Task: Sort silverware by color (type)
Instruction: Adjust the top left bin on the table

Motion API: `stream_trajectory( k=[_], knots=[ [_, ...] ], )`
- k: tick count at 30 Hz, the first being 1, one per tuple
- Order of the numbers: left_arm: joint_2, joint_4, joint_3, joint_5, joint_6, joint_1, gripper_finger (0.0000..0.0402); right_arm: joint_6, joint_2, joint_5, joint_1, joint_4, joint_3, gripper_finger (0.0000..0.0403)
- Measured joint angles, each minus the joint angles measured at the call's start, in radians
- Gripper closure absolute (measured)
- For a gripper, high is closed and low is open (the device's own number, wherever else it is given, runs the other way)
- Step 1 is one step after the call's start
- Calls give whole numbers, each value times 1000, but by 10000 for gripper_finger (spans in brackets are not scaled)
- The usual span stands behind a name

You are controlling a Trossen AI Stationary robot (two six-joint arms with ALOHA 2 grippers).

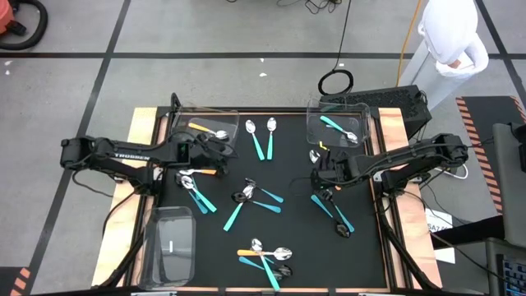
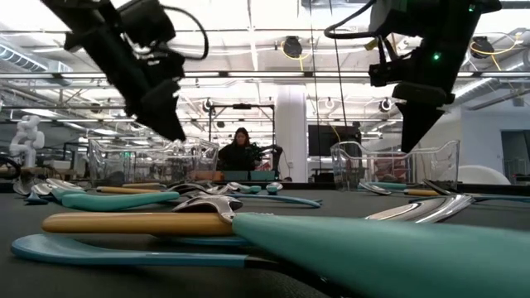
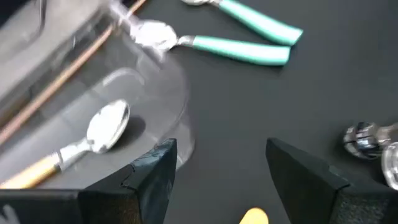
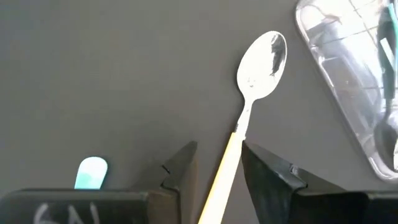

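While the left gripper [image 3: 221,180] hangs spread wide and empty beside the rear-left bin [image 1: 177,123], the right gripper [image 4: 217,171] is open above a light, stiff, slippery orange-handled spoon [image 4: 258,68] near the teal bin [image 1: 316,122].

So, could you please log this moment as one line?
left hand: open, by orange-handled spoon's bin | right hand: open, over orange-handled spoon | sorting: unfinished

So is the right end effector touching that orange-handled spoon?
Not touching. The right wrist view shows the right end effector with both fingers apart above the handle of the spoon.
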Motion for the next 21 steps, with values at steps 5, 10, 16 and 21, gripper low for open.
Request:
stream_trajectory(
  k=[5, 10, 16, 21],
  knots=[
    [12, 48, -50, 19, -69, 45, 153, -59, 0, -1, 0, 61, 0, 284],
    [21, 90, -57, -26, -81, 123, 153, -124, 0, -4, -26, 112, 0, 284],
    [31, 109, -57, -48, -34, 240, 153, -113, 0, -4, -53, 108, 0, 284],
    [30, 110, -56, -33, -31, 229, 153, -35, -1, -4, -49, 108, -63, 284]
  ],
)
